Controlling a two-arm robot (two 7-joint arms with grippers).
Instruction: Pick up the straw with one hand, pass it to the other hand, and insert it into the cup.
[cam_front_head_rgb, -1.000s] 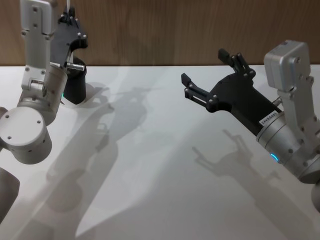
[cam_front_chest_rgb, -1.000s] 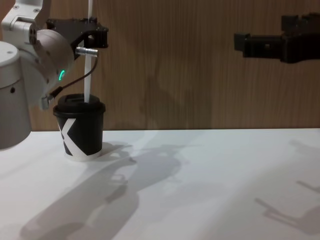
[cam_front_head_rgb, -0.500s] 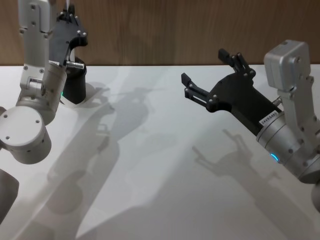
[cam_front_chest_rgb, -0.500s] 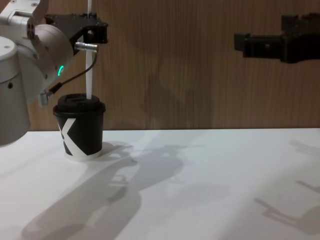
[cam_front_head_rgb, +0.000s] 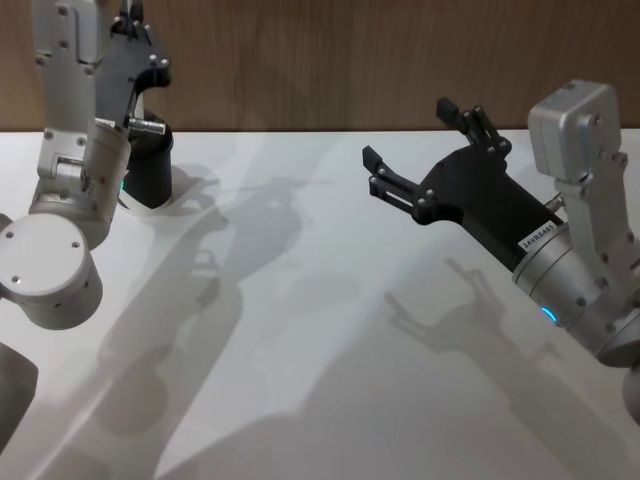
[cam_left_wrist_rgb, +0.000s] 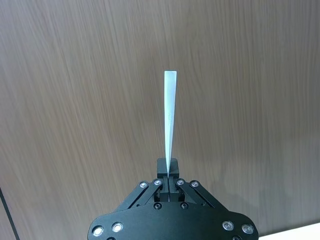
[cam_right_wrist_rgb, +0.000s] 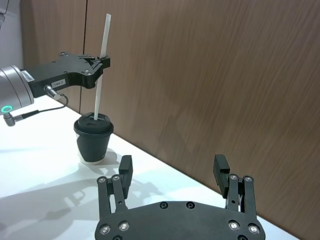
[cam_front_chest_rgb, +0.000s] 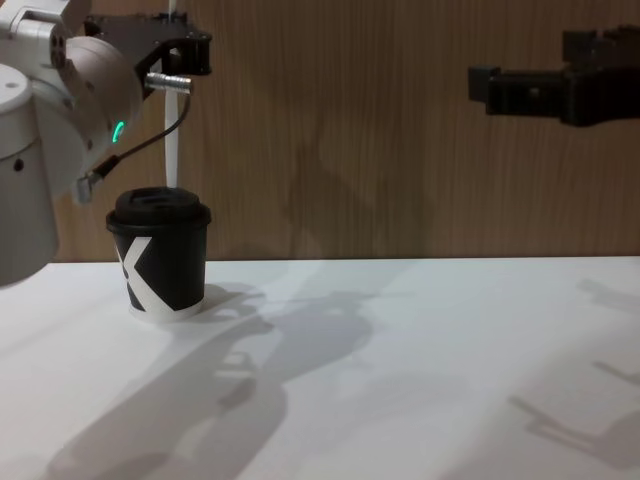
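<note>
Head view: the left gripper (cam_front_head_rgb: 133, 25) hangs high above the far left of the white counter (cam_front_head_rgb: 330, 330), and the black cup (cam_front_head_rgb: 150, 170) stands on the counter directly beneath its jaws. The right gripper (cam_front_head_rgb: 418, 148) hovers over the right part of the counter, well apart from the cup, its jaws spread wide with nothing between them.

Left wrist view: the left gripper (cam_left_wrist_rgb: 169, 181) has its jaws pressed together on the straw (cam_left_wrist_rgb: 169, 122), which runs straight out from between them in front of a brown wooden wall (cam_left_wrist_rgb: 75, 100).

Right wrist view: the right gripper (cam_right_wrist_rgb: 175, 172) shows its two fingers (cam_right_wrist_rgb: 125, 169) standing far apart and empty. Well beyond those jaws, the left gripper (cam_right_wrist_rgb: 101, 63) grips the straw (cam_right_wrist_rgb: 101, 65) partway along its length; the straw stands nearly upright, its lower end at the lid of the cup (cam_right_wrist_rgb: 93, 137), whether touching or just above I cannot tell.

Chest view: the left gripper (cam_front_chest_rgb: 185, 45) holds the straw (cam_front_chest_rgb: 171, 150) directly above the cup (cam_front_chest_rgb: 160, 255). The straw's lower end sits about at the lid; the picture does not show whether it has gone in. The right gripper (cam_front_chest_rgb: 490, 88) hangs high at the right, far from the cup.
</note>
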